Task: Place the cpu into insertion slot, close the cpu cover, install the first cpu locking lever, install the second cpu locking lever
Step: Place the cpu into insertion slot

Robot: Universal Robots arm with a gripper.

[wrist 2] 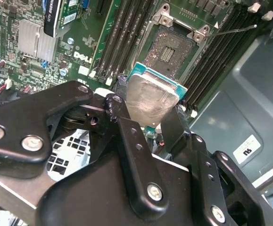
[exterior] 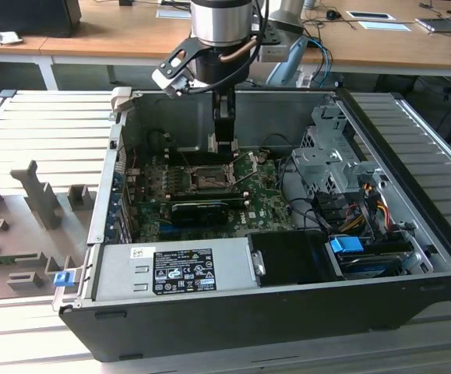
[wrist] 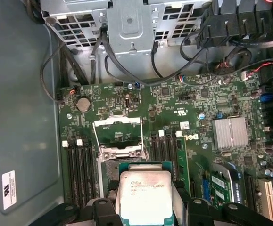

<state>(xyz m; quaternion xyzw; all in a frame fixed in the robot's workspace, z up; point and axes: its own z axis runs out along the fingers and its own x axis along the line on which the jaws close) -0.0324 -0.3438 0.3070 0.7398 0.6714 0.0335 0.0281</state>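
Slatted grey desk [exterior: 46, 125], carrying grey fixture blocks towards the exterior view's left; wooden desks [exterior: 93, 39] stand across the room behind. Black computer case [exterior: 209, 327], lying on the slatted desk with its open side up and its walls rimming the cavity on all four sides. Robot arm [exterior: 221, 23], reaching straight down into that opening. Power supply [exterior: 170, 269], along the near wall; metal drive cage [exterior: 326, 160] with cable bundles, at the exterior view's right. Green motherboard [exterior: 264, 206], on the case floor between them, with open air above it where the arm descends. Black pincer [wrist 2: 148, 110], pinching the cpu by two opposite edges. Insertion slot [wrist 2: 171, 49], a dark square socket between the memory slots [wrist 2: 127, 33], unfilled. Cpu cover [wrist: 117, 123], a metal frame plate raised off the socket along the edge towards the drive cage. Cpu [wrist: 145, 197], silver top towards the camera, held above the socket, not seated. Thin locking lever [wrist 2: 230, 30], standing clear of the socket.
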